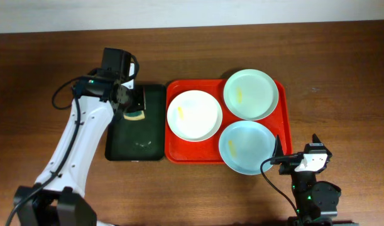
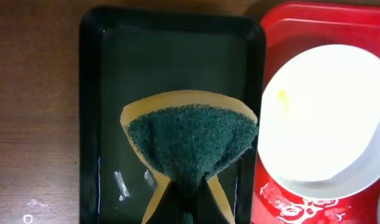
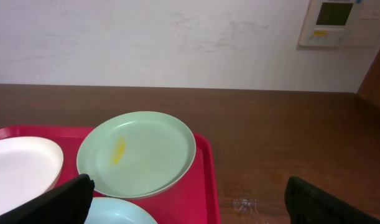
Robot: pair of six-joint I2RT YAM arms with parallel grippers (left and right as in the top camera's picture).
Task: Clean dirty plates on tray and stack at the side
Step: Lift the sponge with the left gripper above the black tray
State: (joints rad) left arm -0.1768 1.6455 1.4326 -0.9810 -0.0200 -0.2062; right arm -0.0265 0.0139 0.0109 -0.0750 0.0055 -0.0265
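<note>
Three dirty plates lie on the red tray point(image 1: 173, 152): a white one point(image 1: 194, 115) at the left, a pale green one point(image 1: 251, 94) at the back and a pale blue one point(image 1: 246, 147) at the front, each with a yellowish smear. My left gripper point(image 1: 132, 108) is shut on a green-and-yellow sponge point(image 2: 190, 140), which it holds pinched above the dark green tray point(image 2: 115, 93), just left of the white plate point(image 2: 323, 118). My right gripper point(image 3: 190, 199) stands wide open and empty at the red tray's point(image 3: 205, 180) near right corner, facing the green plate point(image 3: 137, 152).
The dark green tray point(image 1: 136, 147) lies against the red tray's left side and has a few wet streaks point(image 2: 122, 185) on its floor. Bare wooden table point(image 1: 342, 94) stretches to the right of the red tray. A wall rises behind the table in the right wrist view.
</note>
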